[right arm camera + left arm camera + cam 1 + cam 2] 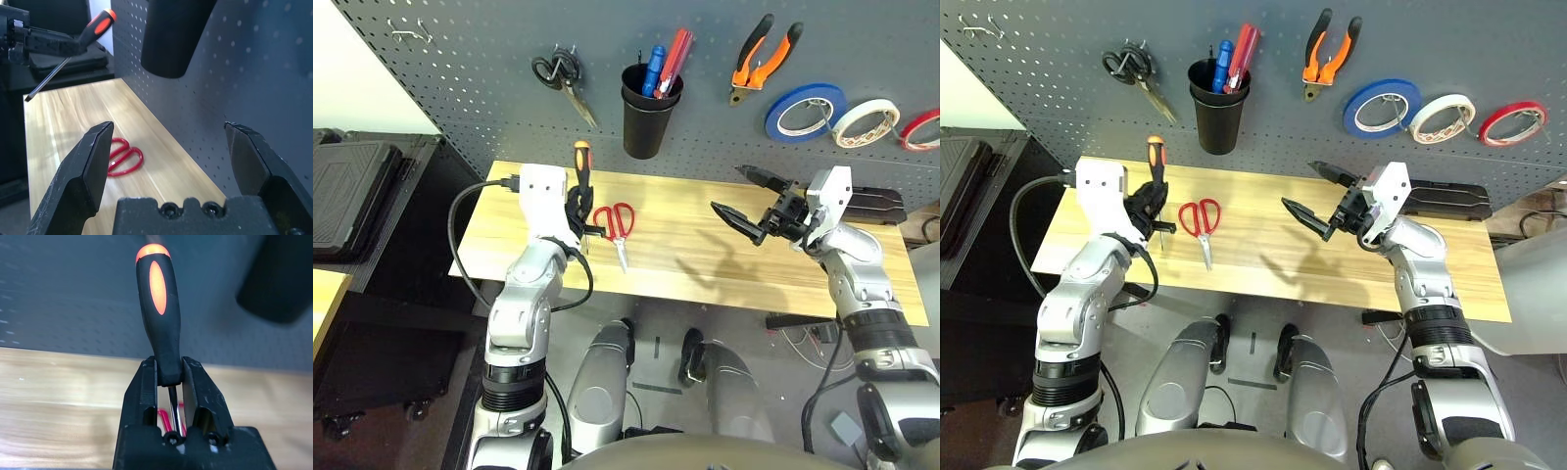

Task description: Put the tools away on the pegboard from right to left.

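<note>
A light wooden table (705, 259) stands against the grey pegboard (705, 98). Three tape rolls hang there. The left gripper (169, 377) clamps one screwdriver (159, 308); the right gripper (171, 147) gapes wide, empty.

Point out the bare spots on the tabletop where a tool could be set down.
Free: the table between the red scissors and the open right gripper, and the near edge along that stretch. Also the left end, behind the left gripper, which is shut on the screwdriver. Crowded: around the scissors beside the left gripper, and the far right end by a black case.
</note>
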Available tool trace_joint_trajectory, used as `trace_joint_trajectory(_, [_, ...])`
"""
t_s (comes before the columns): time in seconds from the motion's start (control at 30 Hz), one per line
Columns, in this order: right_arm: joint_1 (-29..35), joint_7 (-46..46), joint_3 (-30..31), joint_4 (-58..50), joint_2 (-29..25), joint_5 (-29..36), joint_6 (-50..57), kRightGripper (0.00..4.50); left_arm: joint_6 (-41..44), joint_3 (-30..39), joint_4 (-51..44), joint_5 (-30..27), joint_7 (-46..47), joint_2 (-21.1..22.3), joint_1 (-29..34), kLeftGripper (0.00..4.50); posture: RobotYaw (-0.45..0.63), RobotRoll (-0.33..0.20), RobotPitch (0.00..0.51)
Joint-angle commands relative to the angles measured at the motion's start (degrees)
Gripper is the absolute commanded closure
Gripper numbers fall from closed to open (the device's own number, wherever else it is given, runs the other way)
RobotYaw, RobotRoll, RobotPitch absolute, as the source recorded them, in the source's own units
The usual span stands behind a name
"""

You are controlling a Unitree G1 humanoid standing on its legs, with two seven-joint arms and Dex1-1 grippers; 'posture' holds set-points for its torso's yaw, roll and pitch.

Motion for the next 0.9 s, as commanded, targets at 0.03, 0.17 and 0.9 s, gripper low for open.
trace_joint_trajectory(0.03, [1.97,3.24,-1.75,-1.53,-1.46,2.60,-0.07,0.00,-3.69,2.13,-4.47,-3.08,0.11,-0.66,1.35,3.93,0.32,0.000,0.172])
trace_joint_trajectory(0.17, [2.20,4.88,-3.04,-2.18,-2.80,4.47,1.30,0.00,-5.69,3.24,-8.20,-5.92,-0.02,-0.73,1.34,3.93,0.33,0.000,0.174])
trace_joint_trajectory(0.9, [1.29,0.24,-10.12,-13.64,-4.32,13.41,13.70,0.00,-4.84,2.17,-4.97,-12.84,4.41,0.41,-23.94,3.93,0.23,0.000,0.136])
